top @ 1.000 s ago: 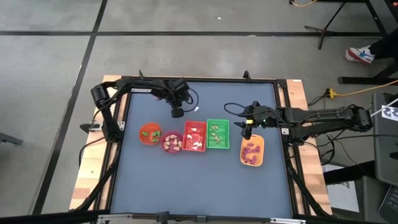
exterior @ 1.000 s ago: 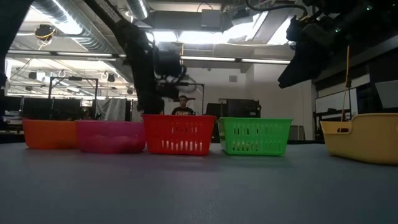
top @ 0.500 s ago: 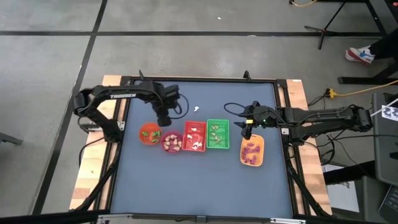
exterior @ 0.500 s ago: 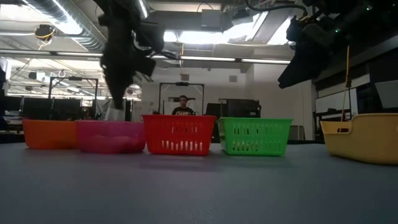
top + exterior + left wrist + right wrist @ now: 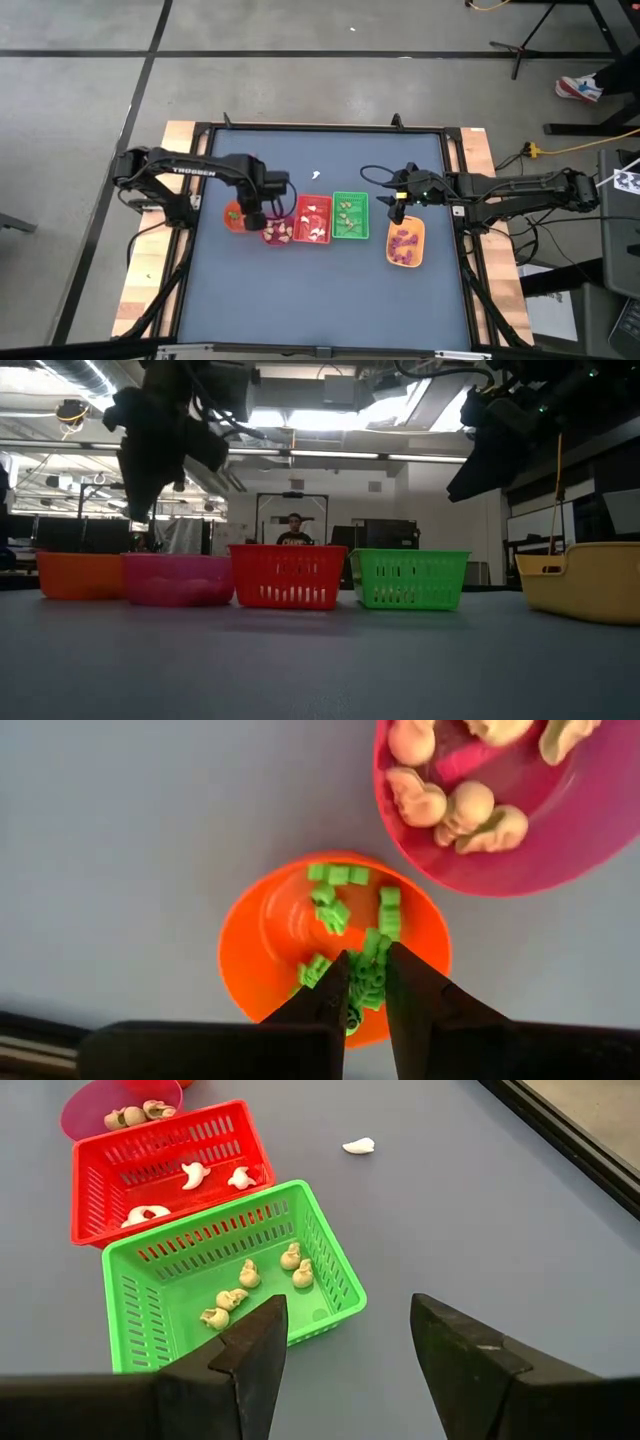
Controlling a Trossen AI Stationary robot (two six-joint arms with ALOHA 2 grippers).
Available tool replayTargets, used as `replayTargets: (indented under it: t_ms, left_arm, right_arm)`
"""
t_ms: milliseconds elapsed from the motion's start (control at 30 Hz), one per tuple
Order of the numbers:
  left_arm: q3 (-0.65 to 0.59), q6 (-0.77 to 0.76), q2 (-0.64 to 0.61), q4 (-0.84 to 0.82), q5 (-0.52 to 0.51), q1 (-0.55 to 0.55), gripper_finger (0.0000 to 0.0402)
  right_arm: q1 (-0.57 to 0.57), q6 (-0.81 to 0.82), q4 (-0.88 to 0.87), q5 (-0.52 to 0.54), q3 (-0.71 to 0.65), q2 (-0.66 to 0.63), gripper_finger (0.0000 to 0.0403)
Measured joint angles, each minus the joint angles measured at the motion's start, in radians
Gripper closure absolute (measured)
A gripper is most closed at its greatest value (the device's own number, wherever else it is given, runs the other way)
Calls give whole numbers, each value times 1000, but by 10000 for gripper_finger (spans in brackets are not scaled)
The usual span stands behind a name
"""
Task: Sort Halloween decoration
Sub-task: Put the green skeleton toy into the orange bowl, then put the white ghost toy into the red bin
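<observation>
My left gripper (image 5: 254, 216) hangs above the orange bowl (image 5: 237, 215), pointing down, shut on a small green trinket (image 5: 364, 982). More green trinkets (image 5: 335, 905) lie in that bowl. Next to it stand a pink bowl (image 5: 275, 231) with cream trinkets, a red basket (image 5: 312, 220) with white ones, a green basket (image 5: 350, 217) with cream ones and a yellow-orange tray (image 5: 405, 244) with magenta ones. One white trinket (image 5: 316, 176) lies loose on the table. My right gripper (image 5: 397, 211) waits open, raised between the green basket and the tray. My left gripper pinches the green trinket (image 5: 358, 1000) between its two fingertips (image 5: 335, 988), coming from above and pointing down. The trinket is lifted clear, over the orange bowl. Which part of it the fingers have is too small to tell.
The bowls and baskets stand in a row across the table's middle (image 5: 290, 575). The blue mat (image 5: 320, 290) in front of them is bare, up to the dark frame around the table. A person (image 5: 293, 532) stands in the room beyond.
My left gripper has gone from the table's far side toward its left and near side, rising and tipping to point straight down, and now hangs over the orange bowl. My right gripper has kept still.
</observation>
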Motion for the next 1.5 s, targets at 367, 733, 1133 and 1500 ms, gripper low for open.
replayTargets:
  t_ms: [367,733,1133,1500]
  left_arm:
    - [0,-182,0,-118,-172,-137,370]
    - [1,-254,-1,-118,-169,-147,292]
    - [2,-319,-1,-111,-176,-163,251]
    - [2,-348,-148,3,-263,-241,251]
  right_arm:
    - [0,0,-16,0,0,0,192]
    - [0,0,-16,0,0,0,192]
    - [0,0,19,1,0,6,192]
    - [-18,-163,585,25,1,188,192]
